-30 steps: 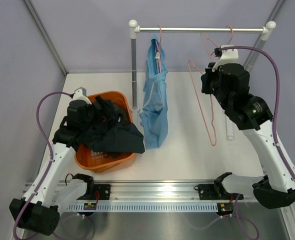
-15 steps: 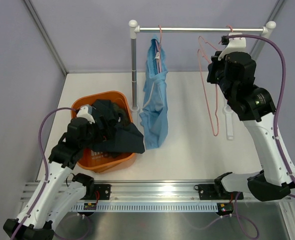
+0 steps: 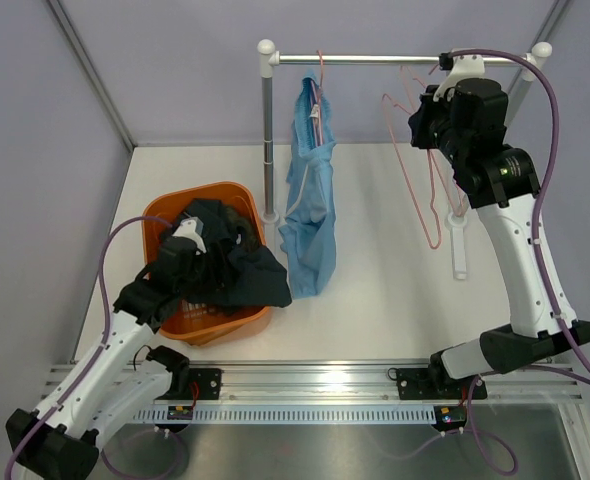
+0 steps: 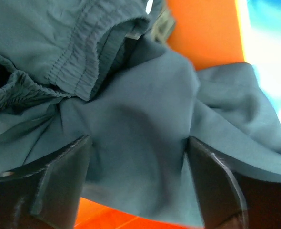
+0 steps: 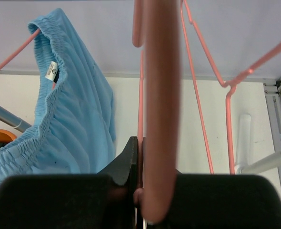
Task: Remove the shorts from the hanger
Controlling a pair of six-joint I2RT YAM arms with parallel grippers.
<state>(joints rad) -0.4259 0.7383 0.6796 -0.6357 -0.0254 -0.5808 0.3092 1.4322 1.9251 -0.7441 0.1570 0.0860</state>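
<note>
The light blue shorts (image 3: 310, 195) hang from a pink hanger on the rail; they also show in the right wrist view (image 5: 69, 138). Dark shorts (image 3: 237, 275) lie heaped in the orange basket (image 3: 213, 326), spilling over its right rim. I cannot tell the navy and olive pairs apart. My left gripper (image 3: 207, 268) is open just over this dark cloth (image 4: 140, 119), with one finger (image 4: 59, 176) on each side of a fold. My right gripper (image 3: 437, 100) is shut on an empty pink hanger (image 5: 159, 105), held up by the rail's right end.
The rack has a horizontal rail (image 3: 375, 60), a grey post (image 3: 267, 140) by the basket and a white foot (image 3: 459, 250) on the right. Pink hanger wire (image 3: 430, 205) dangles below my right gripper. A metal track (image 3: 315, 395) runs along the near edge.
My right gripper has moved with the pink hanger toward the rail's right end. My left arm has drawn back toward the near side over the basket, and the dark shorts stay in it.
</note>
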